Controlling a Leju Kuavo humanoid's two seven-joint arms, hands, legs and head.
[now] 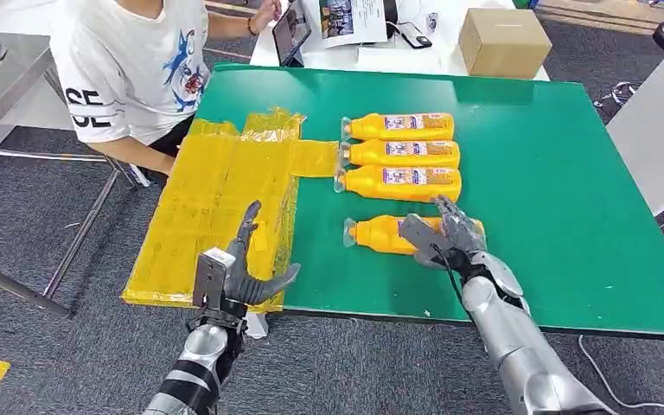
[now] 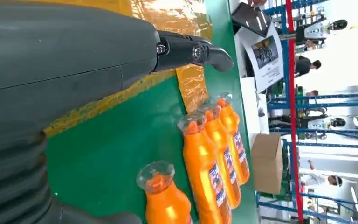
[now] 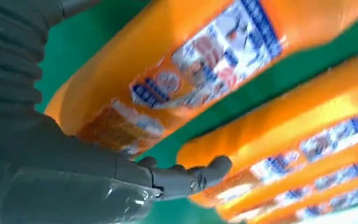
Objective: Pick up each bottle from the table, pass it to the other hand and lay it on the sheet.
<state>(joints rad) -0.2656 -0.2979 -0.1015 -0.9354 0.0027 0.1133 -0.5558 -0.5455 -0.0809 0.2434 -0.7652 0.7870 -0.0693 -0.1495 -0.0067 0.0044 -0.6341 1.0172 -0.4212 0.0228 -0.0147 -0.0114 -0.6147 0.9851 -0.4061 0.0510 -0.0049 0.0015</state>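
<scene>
Four orange bottles lie on their sides on the green table (image 1: 562, 199), caps pointing toward the yellow sheet (image 1: 216, 199) that covers the table's left end. Three of them sit in a tight row, touching one another: the far bottle (image 1: 398, 126), the middle bottle (image 1: 402, 154) and the third bottle (image 1: 399, 183). The nearest bottle (image 1: 380, 233) lies apart from that row, on the robot's side of it, just beside the sheet's edge.

The right hand (image 1: 441, 232) is over the nearest bottle, its thumb on the side toward the robot and its fingers spread across the top toward the third bottle. In the right wrist view the fingers (image 3: 191, 176) reach into the gap between the two bottles; the hand lies around the bottle, but whether it grips it I cannot tell.

The left hand (image 1: 242, 268) hovers over the near corner of the sheet, fingers spread wide apart and holding nothing.

A person in a white T-shirt (image 1: 130, 69) sits at the far left corner of the table. A cardboard box (image 1: 503, 41) stands on the white desk beyond the table.
</scene>
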